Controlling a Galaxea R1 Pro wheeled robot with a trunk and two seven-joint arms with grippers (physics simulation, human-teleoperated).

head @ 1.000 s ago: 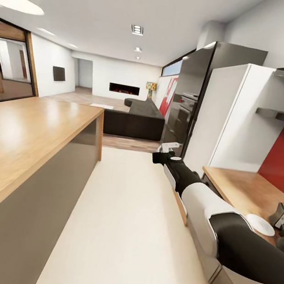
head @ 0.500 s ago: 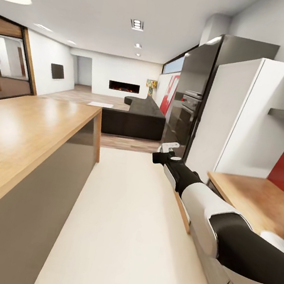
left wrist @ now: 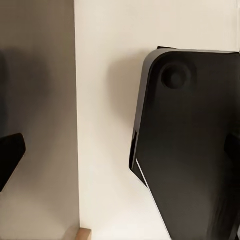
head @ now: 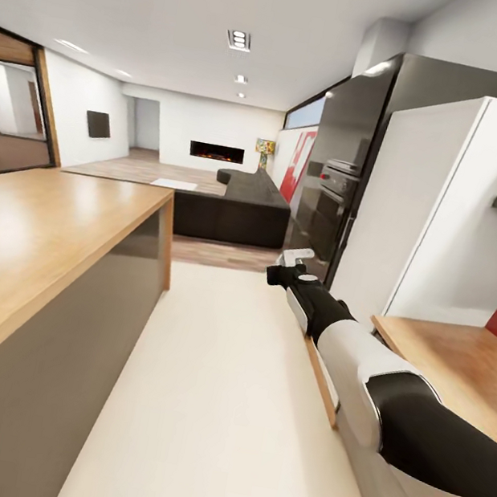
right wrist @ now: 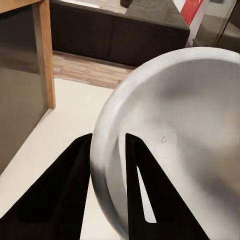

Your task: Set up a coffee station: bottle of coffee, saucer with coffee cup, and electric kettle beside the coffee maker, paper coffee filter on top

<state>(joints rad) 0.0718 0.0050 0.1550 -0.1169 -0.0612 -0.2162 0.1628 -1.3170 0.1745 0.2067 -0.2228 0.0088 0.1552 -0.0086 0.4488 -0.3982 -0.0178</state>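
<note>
The pale grey saucer (right wrist: 185, 125) is held on edge in my right gripper (right wrist: 109, 137), whose two black fingers (right wrist: 75, 170) are shut on its rim. In the head view my right arm reaches forward over the aisle; the right gripper (head: 283, 272) is at its far end, with a white sliver of the saucer (head: 298, 254) above it. In the left wrist view my left gripper (left wrist: 120, 155) is open, with dark fingertips (left wrist: 10, 157) far apart over the pale floor and my own black base (left wrist: 195, 150). The coffee maker, coffee bottle, filter, cup and kettle are out of view.
A long wooden island counter (head: 37, 244) runs along the left. On the right are a wooden countertop (head: 457, 359), a white cabinet (head: 441, 217) and a black oven tower (head: 332, 190). A white floor aisle (head: 215, 389) runs between them toward a dark sofa (head: 231, 209).
The head camera has moved forward along the aisle: the right countertop's items slid out of frame. My right arm keeps the same pose, with the saucer still held.
</note>
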